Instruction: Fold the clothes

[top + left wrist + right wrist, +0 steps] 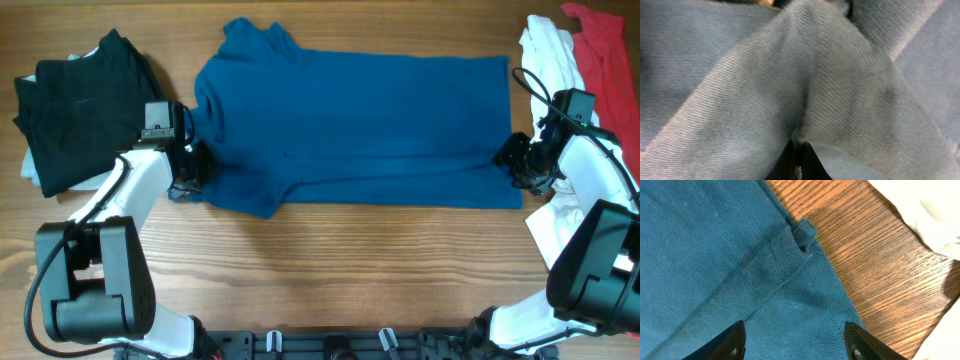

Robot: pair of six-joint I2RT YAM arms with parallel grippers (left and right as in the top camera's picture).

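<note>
- The blue short-sleeved shirt (360,125) lies spread flat mid-worktop (350,270), ready for folding.
- The left claw (190,168) is clamped on bunched cloth at its left near edge, probably for lifting.
- The right claw (795,340), jaws apart, is poised over the right near hem corner.

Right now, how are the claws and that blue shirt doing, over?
Left gripper shut on blue shirt edge. Right gripper open over its hem corner. Shirt spread out; black pile, white pile off to the sides.

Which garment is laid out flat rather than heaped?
The blue shirt, spread across the table; the black garment is heaped at left, the white garment and red garment at right.
</note>
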